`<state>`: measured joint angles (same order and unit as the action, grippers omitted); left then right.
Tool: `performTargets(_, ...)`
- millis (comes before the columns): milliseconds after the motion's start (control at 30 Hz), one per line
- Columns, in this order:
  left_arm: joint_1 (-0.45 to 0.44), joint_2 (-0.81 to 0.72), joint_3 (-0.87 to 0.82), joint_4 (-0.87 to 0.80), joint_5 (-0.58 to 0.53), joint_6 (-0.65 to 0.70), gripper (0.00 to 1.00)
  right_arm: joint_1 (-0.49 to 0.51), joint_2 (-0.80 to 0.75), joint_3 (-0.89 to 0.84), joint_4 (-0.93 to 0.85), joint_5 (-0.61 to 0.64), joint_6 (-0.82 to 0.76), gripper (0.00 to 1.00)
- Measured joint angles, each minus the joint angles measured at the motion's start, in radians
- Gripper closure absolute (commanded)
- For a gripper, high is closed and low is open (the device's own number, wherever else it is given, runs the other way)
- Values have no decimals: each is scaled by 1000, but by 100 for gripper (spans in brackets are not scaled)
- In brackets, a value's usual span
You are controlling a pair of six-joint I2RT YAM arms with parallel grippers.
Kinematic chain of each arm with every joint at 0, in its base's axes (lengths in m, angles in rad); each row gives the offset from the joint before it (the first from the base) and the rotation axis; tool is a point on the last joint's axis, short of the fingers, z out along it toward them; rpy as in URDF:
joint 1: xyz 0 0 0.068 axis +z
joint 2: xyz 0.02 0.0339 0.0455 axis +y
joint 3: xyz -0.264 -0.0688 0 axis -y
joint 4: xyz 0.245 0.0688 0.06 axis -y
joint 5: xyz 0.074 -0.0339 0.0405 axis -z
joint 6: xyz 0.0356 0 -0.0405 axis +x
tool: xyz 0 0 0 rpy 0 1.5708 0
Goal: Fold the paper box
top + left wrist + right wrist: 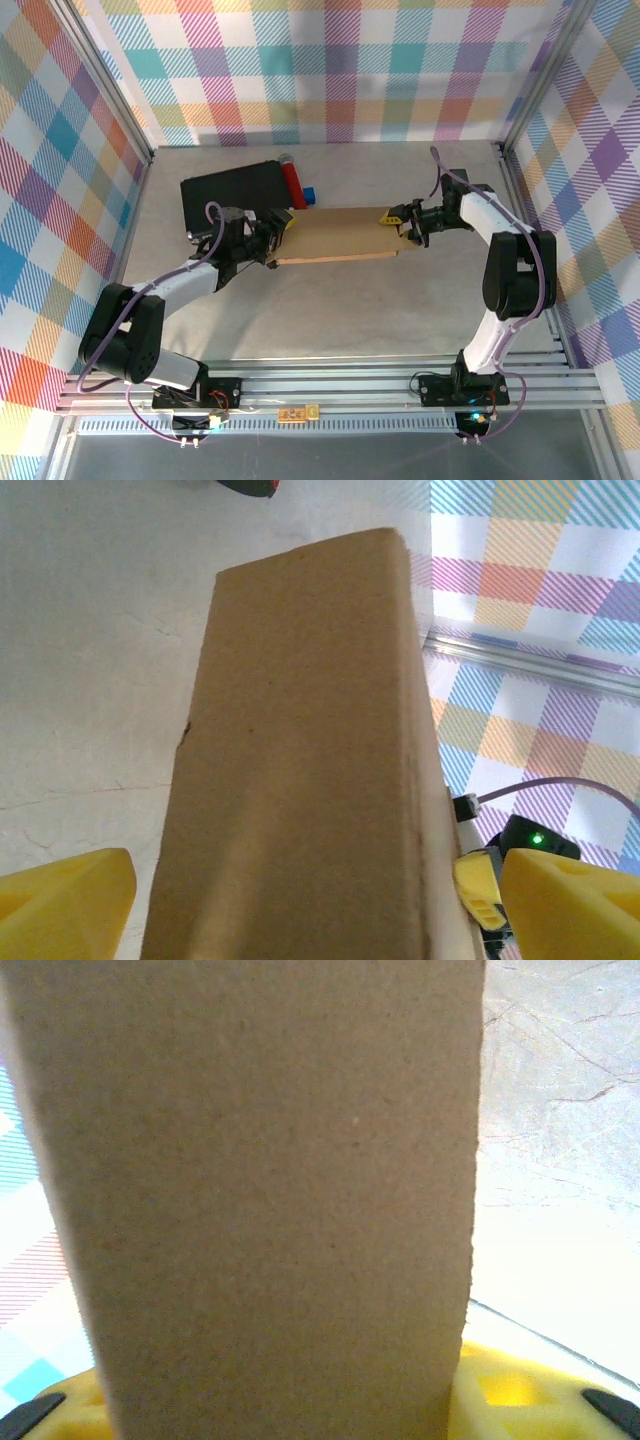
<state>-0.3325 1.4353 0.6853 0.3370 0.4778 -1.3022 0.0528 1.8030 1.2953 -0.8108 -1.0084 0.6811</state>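
Pose: inward | left end effector [278, 230] apart astride paper box [340, 236] | right end effector [402, 219] unclear

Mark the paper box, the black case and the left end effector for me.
paper box [335, 237], top external view, middle of its brown top panel.
black case [228, 190], top external view, centre of its flat face.
left end effector [281, 226], top external view, between its fingertips.

Brown paper box [340, 236], black case [230, 195], red cylinder [293, 182], plaid walls [350, 60]

Your white-and-black jointed left arm [180, 280] and right arm [515, 265] each trail a thin purple cable [556, 781]; their fingers [65, 900] are bright yellow plastic.
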Motion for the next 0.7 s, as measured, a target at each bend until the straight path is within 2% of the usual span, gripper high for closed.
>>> performTargets(167, 0, -5, 11, -14, 21, -26, 23, 0, 18, 0, 5, -8, 9, 60)
performTargets(300, -1, 13, 12, 10, 46, -79, 32, -2, 43, 10, -3, -26, 8, 59)
performTargets(533, -27, 30, 24, 3, 52, -143, 38, -9, 92, 37, -22, -26, -2, 55)
performTargets(633, -41, 30, 42, -38, 38, -158, 47, -14, 107, 58, -48, -14, -16, 50)
performTargets(700, -46, 26, 54, -70, 28, -175, 54, -14, 116, 72, -68, -1, -27, 41)
